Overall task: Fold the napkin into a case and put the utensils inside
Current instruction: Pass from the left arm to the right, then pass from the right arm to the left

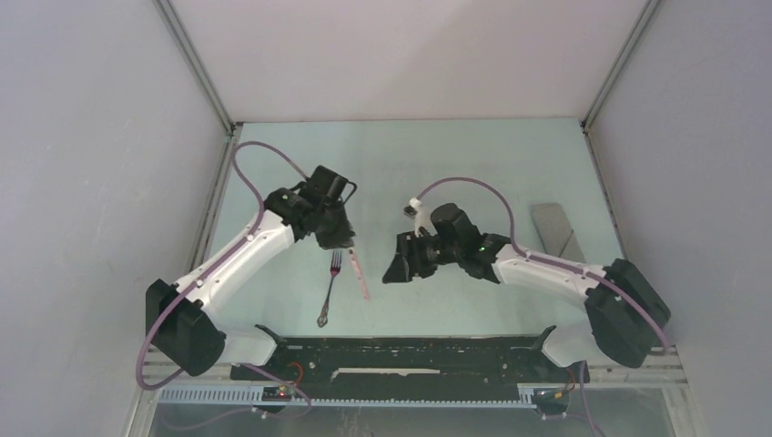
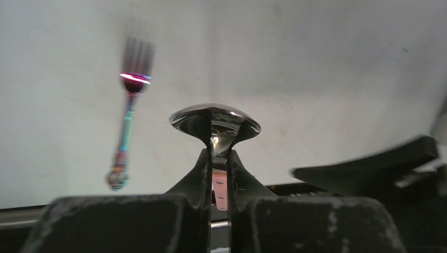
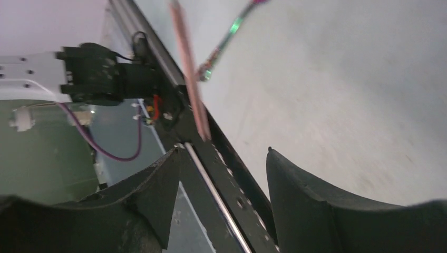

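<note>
My left gripper (image 1: 347, 244) is shut on the neck of the spoon (image 1: 360, 276), whose pale pink handle slants down toward the near edge. In the left wrist view the shiny spoon bowl (image 2: 214, 120) sticks out past the closed fingertips (image 2: 203, 163), and the pink handle shows between them. The all-metal fork (image 1: 330, 289) lies on the table just left of the spoon, tines pointing away; it appears blurred as the fork (image 2: 129, 116). My right gripper (image 1: 397, 266) stands open and empty (image 3: 223, 158), right of the spoon handle (image 3: 188, 68). The grey napkin (image 1: 556, 230) lies folded as a narrow oblong at the far right.
Light walls close in the pale green table (image 1: 410, 164) on three sides. A black rail (image 1: 410, 350) with the arm bases runs along the near edge; it also crosses between my right fingers as the rail (image 3: 221, 179).
</note>
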`<action>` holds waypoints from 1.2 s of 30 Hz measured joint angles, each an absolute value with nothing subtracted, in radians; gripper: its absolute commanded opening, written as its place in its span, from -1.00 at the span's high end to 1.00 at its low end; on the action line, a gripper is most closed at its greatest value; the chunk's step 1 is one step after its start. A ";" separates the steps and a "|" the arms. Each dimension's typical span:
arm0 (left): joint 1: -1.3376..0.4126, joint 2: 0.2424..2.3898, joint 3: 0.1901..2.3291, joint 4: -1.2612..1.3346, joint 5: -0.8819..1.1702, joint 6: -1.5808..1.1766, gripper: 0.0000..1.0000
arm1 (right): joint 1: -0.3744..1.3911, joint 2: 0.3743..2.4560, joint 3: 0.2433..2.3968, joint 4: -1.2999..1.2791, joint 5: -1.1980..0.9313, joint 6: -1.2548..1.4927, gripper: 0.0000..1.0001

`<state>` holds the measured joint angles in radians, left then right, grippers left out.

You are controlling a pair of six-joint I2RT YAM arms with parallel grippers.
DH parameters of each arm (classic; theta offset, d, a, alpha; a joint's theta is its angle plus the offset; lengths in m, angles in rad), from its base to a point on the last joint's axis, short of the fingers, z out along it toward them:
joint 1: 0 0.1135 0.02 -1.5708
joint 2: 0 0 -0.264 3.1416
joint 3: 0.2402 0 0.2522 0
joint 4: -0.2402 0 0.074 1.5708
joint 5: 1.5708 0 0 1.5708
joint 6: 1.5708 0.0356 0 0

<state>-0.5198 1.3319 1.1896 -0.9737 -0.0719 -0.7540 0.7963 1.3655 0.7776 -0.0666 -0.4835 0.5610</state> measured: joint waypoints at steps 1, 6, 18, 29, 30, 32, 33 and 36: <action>-0.551 1.325 1.178 -0.943 -0.049 -0.792 1.00 | 0.809 1.394 0.797 -0.031 -0.506 0.571 -0.34; -0.650 1.331 1.129 -0.841 0.016 -0.920 1.00 | 0.828 1.481 0.828 0.105 -0.563 0.620 -0.17; -0.662 1.299 1.062 -0.704 0.092 -0.973 -0.18 | 0.809 1.552 0.817 0.219 -0.634 0.684 1.00; -0.559 0.911 0.756 -0.363 0.198 -0.966 -0.02 | 0.752 1.599 0.682 0.758 -0.978 0.972 1.00; -0.556 0.886 0.738 -0.340 0.200 -0.968 0.07 | 0.751 1.610 0.671 0.819 -0.996 1.008 1.00; -0.553 0.851 0.717 -0.306 0.210 -0.969 0.25 | 0.751 1.639 0.657 0.940 -1.027 1.086 1.00; -0.553 0.840 0.713 -0.293 0.214 -0.972 0.39 | 0.751 1.658 0.654 1.006 -1.041 1.131 0.94; -0.548 0.831 0.713 -0.277 0.213 -0.966 0.93 | 0.752 1.704 0.653 1.174 -1.065 1.240 0.52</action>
<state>-0.5476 0.8314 0.7128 -0.2771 0.2131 -0.9657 0.7521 1.7042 0.6533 1.1740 -1.0649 1.2400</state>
